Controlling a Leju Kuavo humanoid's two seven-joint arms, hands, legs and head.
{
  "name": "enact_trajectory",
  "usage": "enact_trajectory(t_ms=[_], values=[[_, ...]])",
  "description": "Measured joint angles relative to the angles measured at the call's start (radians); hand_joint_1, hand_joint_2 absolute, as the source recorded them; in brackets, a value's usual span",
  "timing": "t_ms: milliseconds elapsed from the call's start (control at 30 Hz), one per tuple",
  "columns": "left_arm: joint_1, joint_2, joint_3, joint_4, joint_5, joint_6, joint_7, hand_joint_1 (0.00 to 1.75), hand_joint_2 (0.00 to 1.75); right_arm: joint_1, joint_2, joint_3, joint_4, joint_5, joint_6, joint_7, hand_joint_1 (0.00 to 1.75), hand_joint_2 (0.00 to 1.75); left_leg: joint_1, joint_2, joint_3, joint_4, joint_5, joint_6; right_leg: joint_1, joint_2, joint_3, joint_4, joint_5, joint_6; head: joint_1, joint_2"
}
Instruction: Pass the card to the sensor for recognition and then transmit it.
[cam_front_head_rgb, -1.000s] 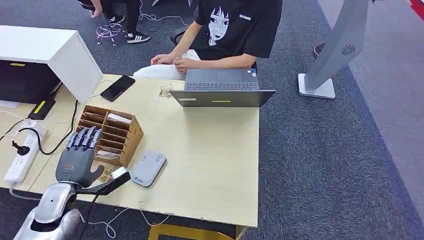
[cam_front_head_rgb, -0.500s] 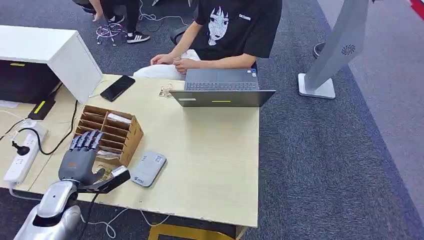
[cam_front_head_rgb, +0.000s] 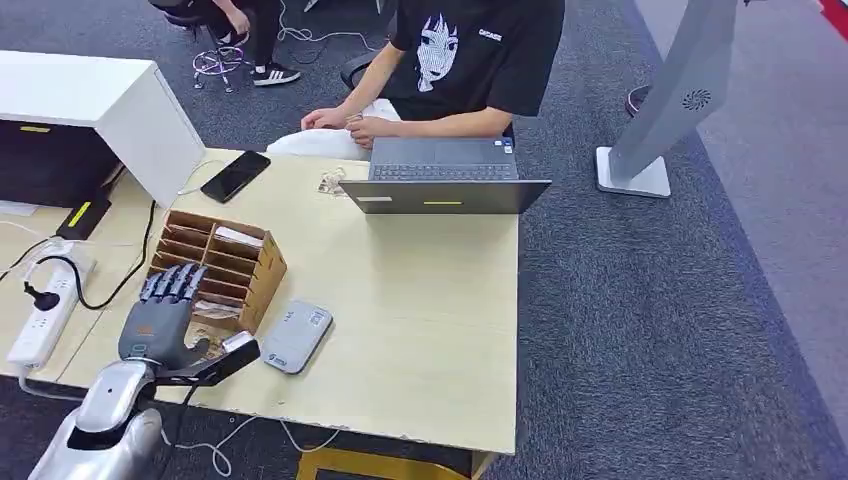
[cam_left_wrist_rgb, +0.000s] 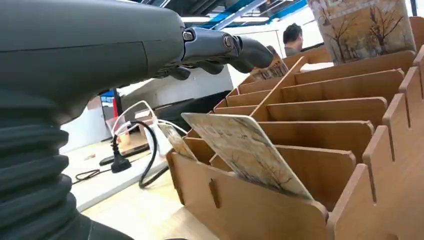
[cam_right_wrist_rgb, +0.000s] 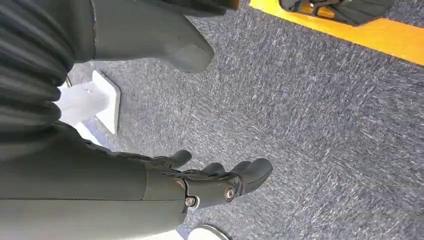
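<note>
Head view — cardboard organizer (cam_front_head_rgb: 236, 268), cards (cam_front_head_rgb: 238, 237) in slots — left hand (cam_front_head_rgb: 160, 315) above.

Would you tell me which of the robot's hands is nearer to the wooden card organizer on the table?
Left. The left hand hovers over the near end of the wooden card organizer, fingers spread. The right hand hangs over the carpet, away from the table.

Your robot's left arm (cam_front_head_rgb: 100, 425) is a rounded silver shell with a dark round cap on its upper face. A grey ribbed cover joins it to the left hand (cam_front_head_rgb: 160, 315), which has a matte grey back, darker segmented fingers (cam_front_head_rgb: 172, 281) and a thick grey thumb. Small screws sit at the finger pivots. A black cable runs under the wrist. The right hand (cam_right_wrist_rgb: 200, 182) has the same grey casing and dark fingers.
</note>
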Motion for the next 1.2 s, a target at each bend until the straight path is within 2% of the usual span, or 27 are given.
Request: enact_trajectory(t_ms=[367,567,667,1000,1200], values=[[-0.014,-0.008,-0.002,0.012,0.015,0.024,-0.019,0.00,1.75,-0.002,0.008,0.000,0.000,0.008,0.000,0.000,0.00,1.75,0.000,0.000,0.000,0.000,0.000,0.000,0.000,0.000,0.000,0.000,0.000,0.000,0.000,0.000],[-0.025,-0.029,-0.020,0.012,0.042,0.129,-0.086,0.00,1.75,-0.006,0.018,0.000,0.000,0.018,0.002,0.000,0.00,1.75,0.000,0.000,0.000,0.000,0.000,0.000,0.000,0.000,0.000,0.000,0.000,0.000,0.000,0.000],[-0.031,-0.041,-0.034,0.012,0.057,0.156,-0.116,0.00,1.75,-0.006,0.022,0.000,-0.002,0.022,0.003,-0.001,0.00,1.75,0.000,0.000,0.000,0.000,0.000,0.000,0.000,0.000,0.000,0.000,0.000,0.000,0.000,0.000],[-0.052,-0.064,-0.056,0.016,0.065,0.161,-0.130,0.00,1.75,-0.006,0.025,0.000,-0.003,0.029,0.003,-0.006,0.00,1.75,0.000,0.000,0.000,0.000,0.000,0.000,0.000,0.000,0.000,0.000,0.000,0.000,0.000,0.000],[-0.058,-0.055,-0.068,0.027,0.074,0.145,-0.130,0.00,1.75,0.003,0.025,-0.037,-0.002,-0.042,0.007,-0.036,0.00,1.75,0.000,0.000,0.000,0.000,0.000,0.000,0.000,0.000,0.000,0.000,0.000,0.000,0.000,0.000]])
